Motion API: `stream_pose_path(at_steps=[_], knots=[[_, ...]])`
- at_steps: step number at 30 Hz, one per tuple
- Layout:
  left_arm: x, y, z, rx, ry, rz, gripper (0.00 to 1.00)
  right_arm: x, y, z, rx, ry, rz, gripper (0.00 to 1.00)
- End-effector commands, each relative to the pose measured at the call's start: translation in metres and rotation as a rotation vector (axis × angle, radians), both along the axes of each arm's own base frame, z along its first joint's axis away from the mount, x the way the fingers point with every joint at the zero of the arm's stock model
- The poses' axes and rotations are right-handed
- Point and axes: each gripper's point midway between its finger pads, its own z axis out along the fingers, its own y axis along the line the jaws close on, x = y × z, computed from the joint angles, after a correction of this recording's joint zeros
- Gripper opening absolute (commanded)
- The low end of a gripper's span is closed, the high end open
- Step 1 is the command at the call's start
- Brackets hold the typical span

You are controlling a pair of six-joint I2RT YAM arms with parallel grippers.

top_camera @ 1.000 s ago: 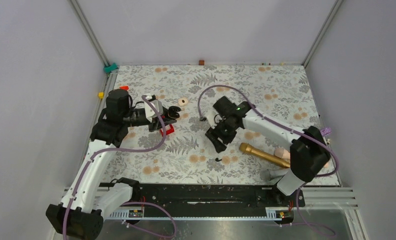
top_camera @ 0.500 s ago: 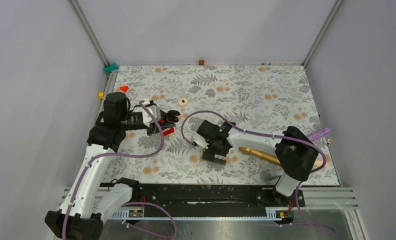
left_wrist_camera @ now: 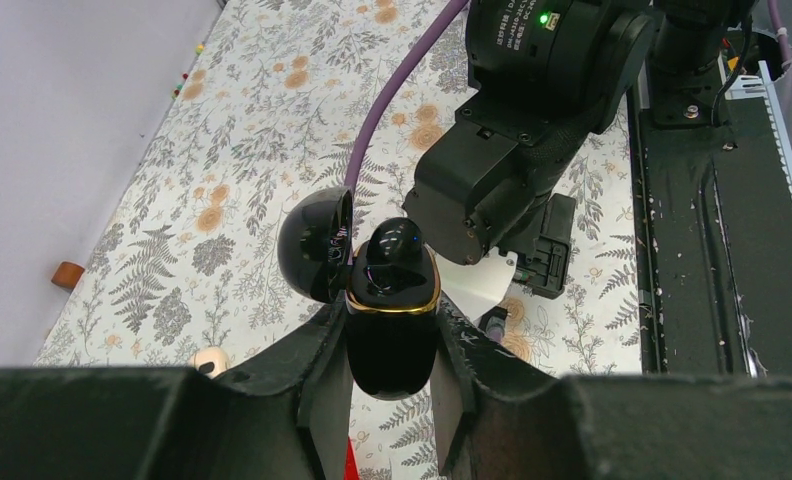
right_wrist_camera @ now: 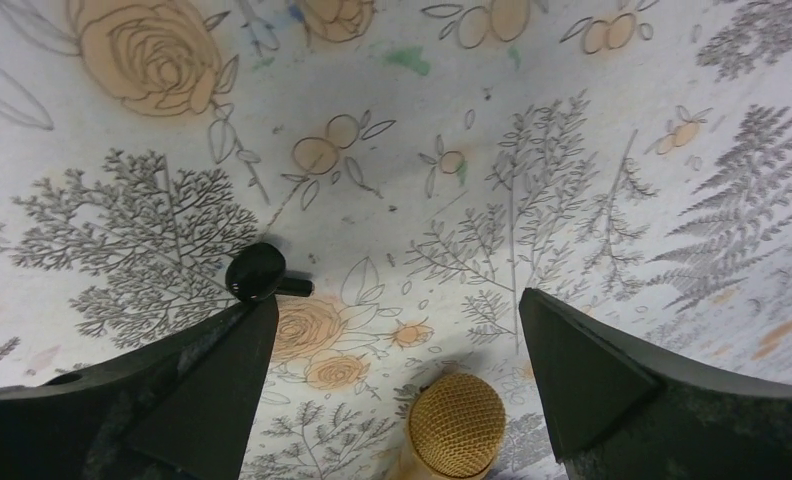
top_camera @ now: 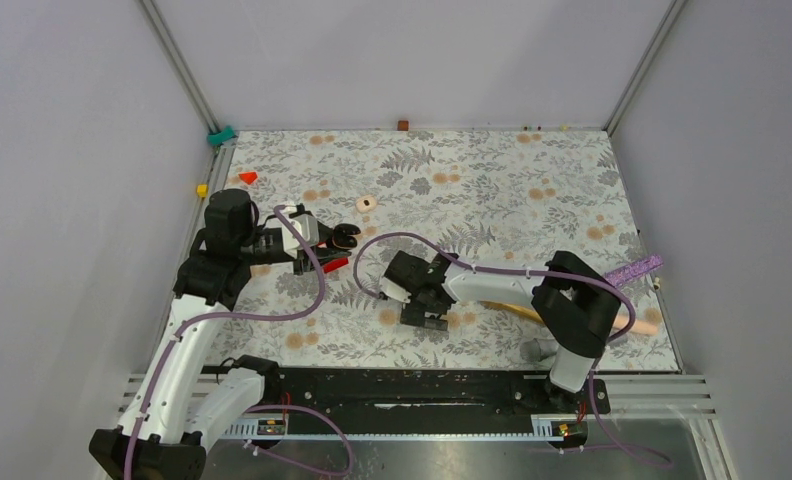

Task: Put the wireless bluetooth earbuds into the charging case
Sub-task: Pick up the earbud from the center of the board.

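My left gripper (left_wrist_camera: 394, 385) is shut on the black, gold-rimmed charging case (left_wrist_camera: 392, 325), held above the table with its lid (left_wrist_camera: 315, 245) swung open to the left. A dark rounded bud (left_wrist_camera: 398, 247) sits in the case's top. From above, the left gripper (top_camera: 332, 243) and the case (top_camera: 345, 236) are left of centre. My right gripper (right_wrist_camera: 397, 300) is open and low over the table. One black earbud (right_wrist_camera: 256, 272) lies on the cloth just beyond the tip of its left finger (right_wrist_camera: 207, 375). From above, the right gripper (top_camera: 422, 308) covers that spot. A pale piece with a dark hole lies further off.
A gold microphone (right_wrist_camera: 457, 425) lies between the right jaws near the camera, its handle (top_camera: 507, 300) under the right arm. A red piece (top_camera: 336, 264) sits below the left gripper. An orange-red triangle (top_camera: 247, 177), teal clip (top_camera: 219, 133) and brown block (top_camera: 403, 124) lie at the far edges.
The right arm moved down to the cloth by the black earbud, and its jaws opened wide. The left gripper with the case drifted slightly.
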Motion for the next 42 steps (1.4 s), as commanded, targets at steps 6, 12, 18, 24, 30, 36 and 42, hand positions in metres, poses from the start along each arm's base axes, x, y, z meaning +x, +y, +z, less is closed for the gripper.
stream_pose_path(at_steps=[6,12,18,24,30,36,42], knots=[[-0.005,-0.003,0.01,-0.037,-0.043,-0.041,0.0,0.047,0.024,0.013,0.027,-0.229,0.014,1.0],[-0.007,-0.003,0.01,-0.04,-0.04,-0.045,0.0,0.048,0.063,0.022,0.144,-0.17,0.043,0.99],[-0.01,-0.004,0.009,-0.043,-0.034,-0.052,0.0,0.047,0.072,0.044,0.214,-0.142,0.011,0.99],[-0.01,-0.004,0.008,-0.045,-0.035,-0.055,0.0,0.024,0.054,0.075,0.41,0.08,-0.172,1.0],[-0.007,-0.004,0.007,-0.047,-0.025,-0.052,0.0,-0.007,0.046,0.043,0.477,0.219,-0.281,0.92],[-0.007,-0.003,0.004,-0.044,-0.025,-0.044,0.0,-0.001,0.041,0.032,0.562,0.385,-0.503,0.74],[-0.003,-0.004,0.002,-0.041,-0.018,-0.044,0.0,-0.012,0.04,0.023,0.639,0.522,-0.59,0.64]])
